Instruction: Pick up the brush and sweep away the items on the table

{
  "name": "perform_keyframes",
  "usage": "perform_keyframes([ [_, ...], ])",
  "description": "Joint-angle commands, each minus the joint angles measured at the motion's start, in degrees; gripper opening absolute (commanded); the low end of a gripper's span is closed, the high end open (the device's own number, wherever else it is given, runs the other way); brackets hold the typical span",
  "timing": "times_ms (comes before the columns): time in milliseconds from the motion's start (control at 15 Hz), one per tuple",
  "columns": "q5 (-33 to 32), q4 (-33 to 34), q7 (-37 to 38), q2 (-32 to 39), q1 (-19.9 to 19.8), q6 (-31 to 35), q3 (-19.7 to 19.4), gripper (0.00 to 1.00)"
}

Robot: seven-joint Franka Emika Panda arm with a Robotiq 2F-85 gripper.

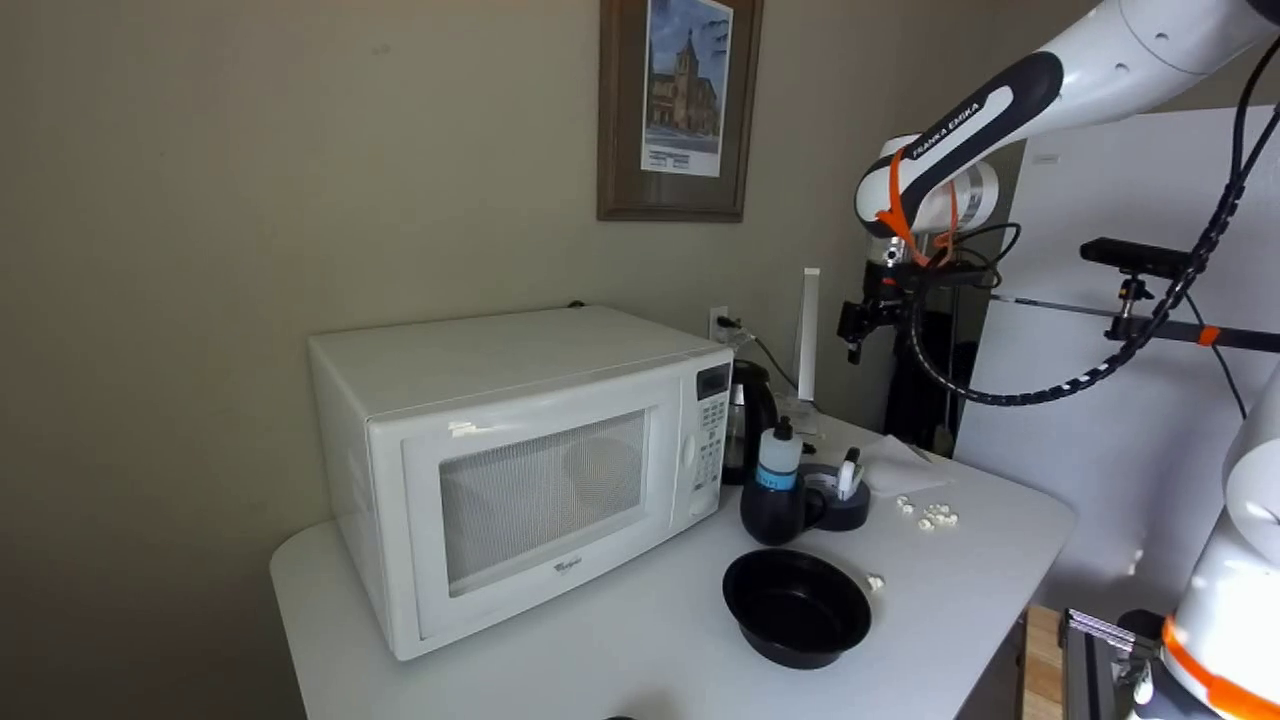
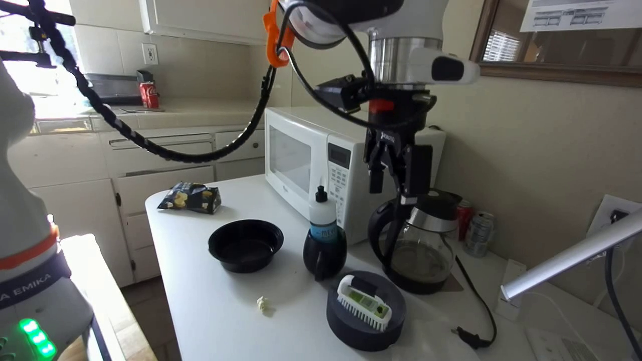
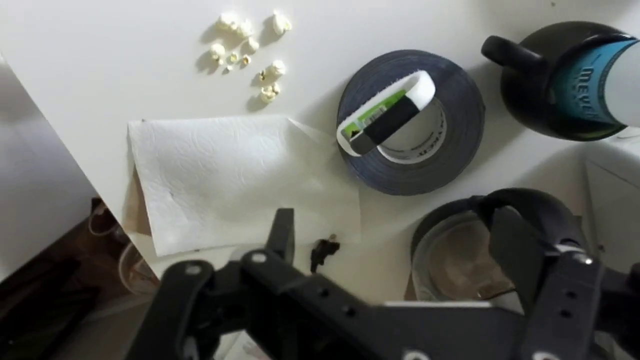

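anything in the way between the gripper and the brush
Nothing visible stands between the gripper and the brush, which lies uncovered on the tape roll. The glass pot and black mug stand beside it, not above the brush.

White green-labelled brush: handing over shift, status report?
Black gripper open, empty. Brush on gray tape roll, ungrasped. White popcorn unswept. Dark mug beside roll, possible obstacle.

The brush (image 3: 384,116) lies on the tape roll (image 3: 459,131), near the popcorn (image 3: 253,45).
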Motion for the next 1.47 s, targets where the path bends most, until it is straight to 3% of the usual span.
perform_keyframes([
  [0, 2.0, 1.1, 2.4, 5.9, -1.0, -2.4, 0.4, 1.00],
  [67, 0.9, 1.0, -0.1, 5.9, -0.8, -4.8, 0.7, 1.00],
  [133, 0.6, 0.1, 1.5, 4.6, -0.9, -1.5, 0.7, 1.00],
  [467, 0.5, 0.5, 0.7, 6.0, -0.9, -3.2, 0.9, 1.00],
  [667, 12.1, 0.5, 3.5, 8.0, -1.4, -3.5, 0.7, 1.00],
  [1133, 29.5, -1.8, 4.5, 12.3, -5.2, 4.2, -0.4, 1.00],
  [1400, 31.1, -4.6, 12.9, 14.9, -4.5, 16.6, -0.1, 1.00],
])
